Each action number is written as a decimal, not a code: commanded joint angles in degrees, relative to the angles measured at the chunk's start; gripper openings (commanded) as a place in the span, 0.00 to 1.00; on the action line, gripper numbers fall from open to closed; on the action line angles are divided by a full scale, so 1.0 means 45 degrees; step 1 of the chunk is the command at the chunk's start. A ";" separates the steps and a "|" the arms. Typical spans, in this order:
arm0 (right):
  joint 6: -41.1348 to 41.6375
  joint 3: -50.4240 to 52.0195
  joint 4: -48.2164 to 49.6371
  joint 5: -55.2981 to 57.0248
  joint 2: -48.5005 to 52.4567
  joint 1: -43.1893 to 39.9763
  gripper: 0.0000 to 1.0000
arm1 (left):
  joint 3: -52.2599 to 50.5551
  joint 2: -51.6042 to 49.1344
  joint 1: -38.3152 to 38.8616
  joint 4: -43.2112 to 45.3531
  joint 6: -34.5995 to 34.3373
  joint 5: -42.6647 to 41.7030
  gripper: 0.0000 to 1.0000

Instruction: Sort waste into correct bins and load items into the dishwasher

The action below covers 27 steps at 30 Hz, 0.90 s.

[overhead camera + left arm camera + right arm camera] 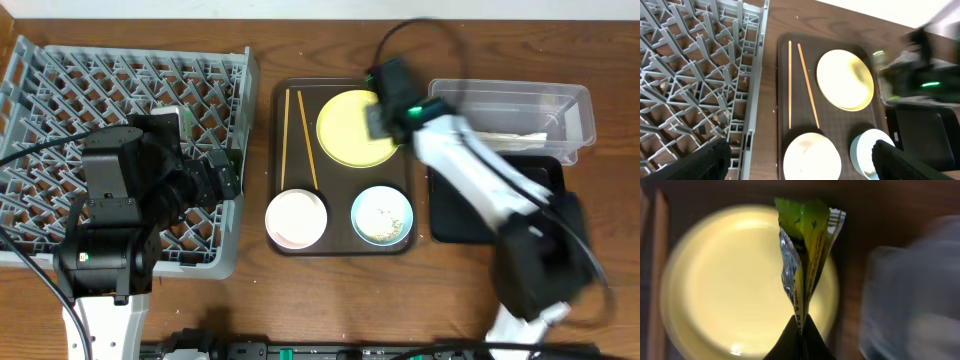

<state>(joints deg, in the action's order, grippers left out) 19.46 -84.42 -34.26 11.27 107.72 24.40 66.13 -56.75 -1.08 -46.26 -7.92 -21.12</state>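
My right gripper (800, 330) is shut on the lower end of a green-yellow snack wrapper (807, 250), which hangs above the right side of the round yellow plate (730, 280). Seen from overhead, that gripper (385, 108) hovers between the plate (350, 130) and the clear tub (530, 100). My left gripper (800, 162) is open and empty above the right edge of the grey dish rack (690, 60). Two chopsticks (298, 140) lie left of the plate. The light-blue bowl (382, 215) holds crumbs.
Plate, bowls and chopsticks all sit on a dark brown serving tray (280, 100). A white napkin (510, 135) lies inside the clear tub. The black tray (450, 215) lies in front of the tub, partly under my right arm. The dish rack (100, 90) fills the left side.
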 commanded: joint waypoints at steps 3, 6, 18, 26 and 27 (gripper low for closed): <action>0.4877 -0.0063 -0.1783 -0.0520 -0.1715 -0.2166 0.01 | 0.0257 0.0034 -0.0019 -0.0005 -0.0117 -0.0204 0.93; 0.6290 -0.0034 -0.2506 -0.0510 -0.1583 -0.3565 0.01 | 0.0257 0.0034 -0.0019 -0.0005 -0.0117 -0.0204 0.93; 0.6562 -0.0068 -0.0578 -0.3235 -0.0355 -0.6538 0.54 | 0.0257 0.0034 -0.0019 -0.0005 -0.0121 -0.0204 0.93; 0.3167 -0.0311 -0.0510 -0.6091 -0.2346 -0.6086 0.69 | 0.0257 0.0034 -0.0019 -0.0005 -0.0117 -0.0204 0.93; 0.2438 -0.0311 -0.0549 -0.6096 -0.2812 -0.5824 0.69 | 0.0257 0.0034 -0.0019 -0.0005 -0.0117 -0.0204 0.93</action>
<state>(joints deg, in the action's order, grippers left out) 40.12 -84.66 -36.64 -11.64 102.17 -4.08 66.13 -56.75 -1.08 -46.26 -7.92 -21.12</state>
